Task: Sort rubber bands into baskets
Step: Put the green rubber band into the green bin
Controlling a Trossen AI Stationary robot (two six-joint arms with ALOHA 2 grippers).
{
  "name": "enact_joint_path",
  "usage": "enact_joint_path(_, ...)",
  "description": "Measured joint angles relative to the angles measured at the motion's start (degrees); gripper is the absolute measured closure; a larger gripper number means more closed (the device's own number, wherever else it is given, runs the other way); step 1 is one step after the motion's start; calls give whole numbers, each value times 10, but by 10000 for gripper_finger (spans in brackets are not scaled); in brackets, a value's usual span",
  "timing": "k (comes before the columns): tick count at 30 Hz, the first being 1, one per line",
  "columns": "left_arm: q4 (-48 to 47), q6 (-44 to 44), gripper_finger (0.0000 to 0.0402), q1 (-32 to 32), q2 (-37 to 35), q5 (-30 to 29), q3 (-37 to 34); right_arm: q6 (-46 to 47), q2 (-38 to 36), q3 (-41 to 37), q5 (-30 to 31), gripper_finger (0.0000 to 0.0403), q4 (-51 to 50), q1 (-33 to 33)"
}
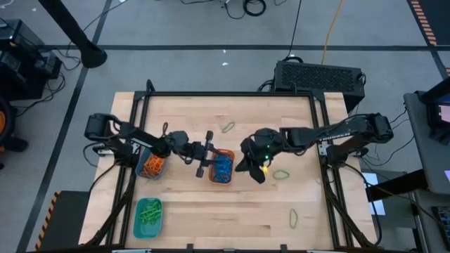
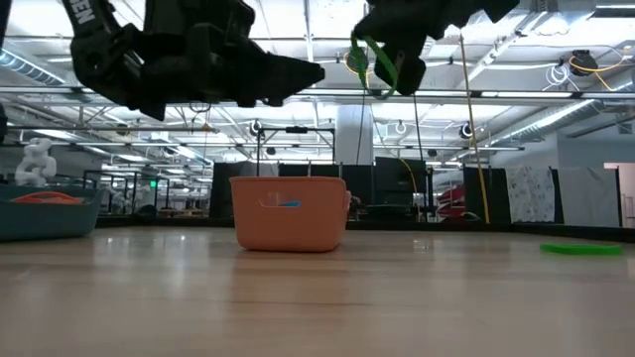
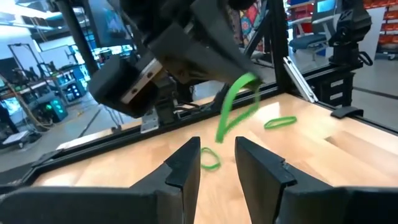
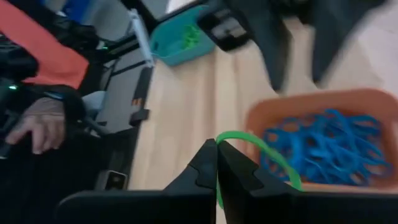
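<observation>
The pale, grained wooden table (image 1: 232,218) lies under me inside its dark metal frame. On it, near the front left corner, sits the teal rectangular plastic basket (image 1: 148,218), smooth-walled and holding green rubber bands (image 1: 148,211). Next in size, the orange rounded-rectangular plastic basket (image 1: 221,167) stands mid-table, filled with a tangle of thin blue rubber bands (image 4: 323,146). The small rectangular basket (image 1: 152,166) stands under my left arm, with orange bands inside.

My right pincer (image 1: 256,169) hangs above the table just right of the orange basket, its dark fingers pressed together on a thin green rubber band (image 4: 264,152), which dangles as a long loop. My left pincer (image 1: 205,159) hovers at the orange basket's left edge, fingers parted partway, gripping nothing.

Loose green elastic loops lie flat on the wood: one behind the orange basket (image 1: 228,127), one by my right pincer (image 1: 281,174), one toward the front right (image 1: 293,218).
</observation>
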Motion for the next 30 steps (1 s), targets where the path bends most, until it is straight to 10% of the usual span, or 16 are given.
enact_joint_path(30, -13, -2, 243, -35, 74, -33, 80, -18, 8, 1, 22, 402, 49, 21)
